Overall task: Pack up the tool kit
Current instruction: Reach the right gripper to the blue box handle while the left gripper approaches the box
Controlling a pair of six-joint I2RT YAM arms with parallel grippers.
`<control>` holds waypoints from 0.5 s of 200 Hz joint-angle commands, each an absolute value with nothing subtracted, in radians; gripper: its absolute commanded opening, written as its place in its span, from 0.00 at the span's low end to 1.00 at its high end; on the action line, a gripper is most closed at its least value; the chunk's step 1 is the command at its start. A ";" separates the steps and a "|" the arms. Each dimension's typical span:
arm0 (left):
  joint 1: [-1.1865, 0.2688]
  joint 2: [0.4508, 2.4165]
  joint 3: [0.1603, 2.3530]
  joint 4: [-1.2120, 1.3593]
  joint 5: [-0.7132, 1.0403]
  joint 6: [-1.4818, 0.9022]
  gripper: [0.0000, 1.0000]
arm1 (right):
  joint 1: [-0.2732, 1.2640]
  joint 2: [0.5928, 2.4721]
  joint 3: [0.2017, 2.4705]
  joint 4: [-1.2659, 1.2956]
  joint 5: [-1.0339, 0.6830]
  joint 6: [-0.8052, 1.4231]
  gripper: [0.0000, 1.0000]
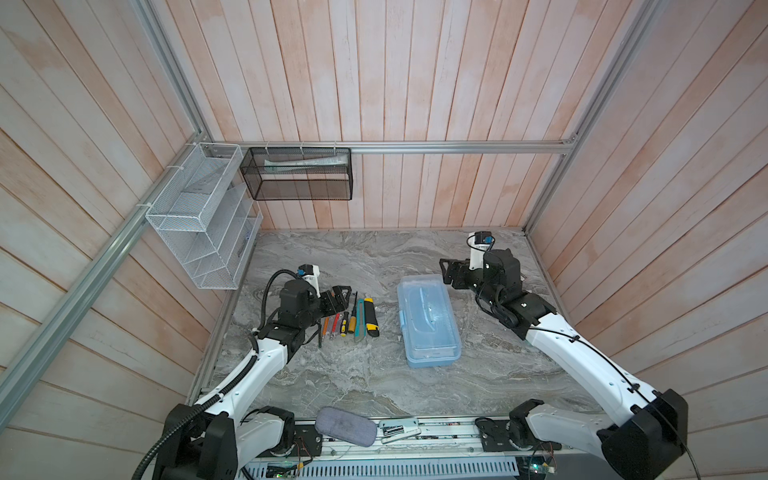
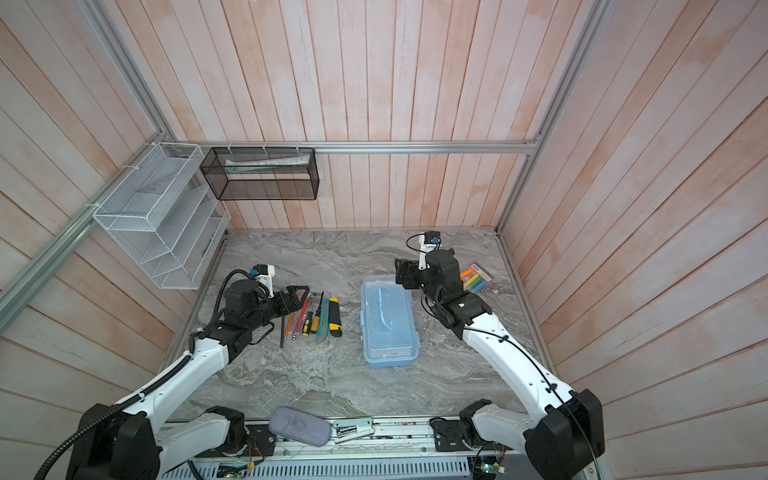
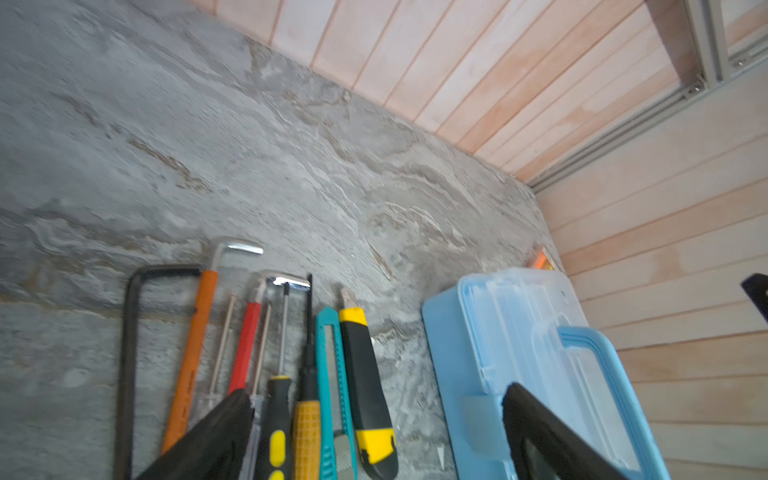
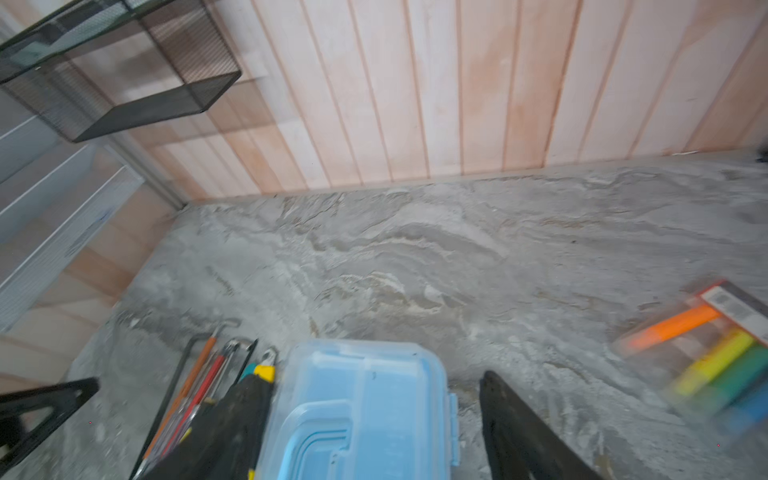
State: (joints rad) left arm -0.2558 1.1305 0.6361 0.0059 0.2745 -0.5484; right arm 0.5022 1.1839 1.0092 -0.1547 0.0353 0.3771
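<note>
No writing can be read anywhere. The orange sleeve of one hex key [image 3: 191,361] bears a faint line of print, too blurred to make out. The grey label at one end of the marker pack [image 4: 706,357] shows dark marks only, nothing legible.

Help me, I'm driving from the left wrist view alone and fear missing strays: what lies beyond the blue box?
Observer: A pack of markers lies on the table past the box, toward the right; not kit.
Operator: Where is the right gripper?
Observer: The right gripper hangs open above the box's far end.
Operator: Anything near the front?
Observer: A grey pouch sits at the table's front edge.
</note>
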 commanded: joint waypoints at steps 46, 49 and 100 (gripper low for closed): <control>-0.289 1.093 0.647 -0.021 0.309 -0.592 0.93 | 0.526 1.279 1.014 -0.317 -0.286 0.433 0.75; -0.290 1.092 0.644 -0.015 0.304 -0.593 0.93 | 0.525 1.281 1.010 -0.314 -0.291 0.436 0.74; -0.305 1.100 0.611 0.038 0.282 -0.627 0.91 | 0.549 1.298 0.982 -0.324 -0.334 0.457 0.64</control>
State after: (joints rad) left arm -0.2955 1.0981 0.6327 0.0010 0.2939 -0.6079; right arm 0.5350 1.2915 1.0046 -0.3080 -0.2806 0.4370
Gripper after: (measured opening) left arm 0.916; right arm 0.659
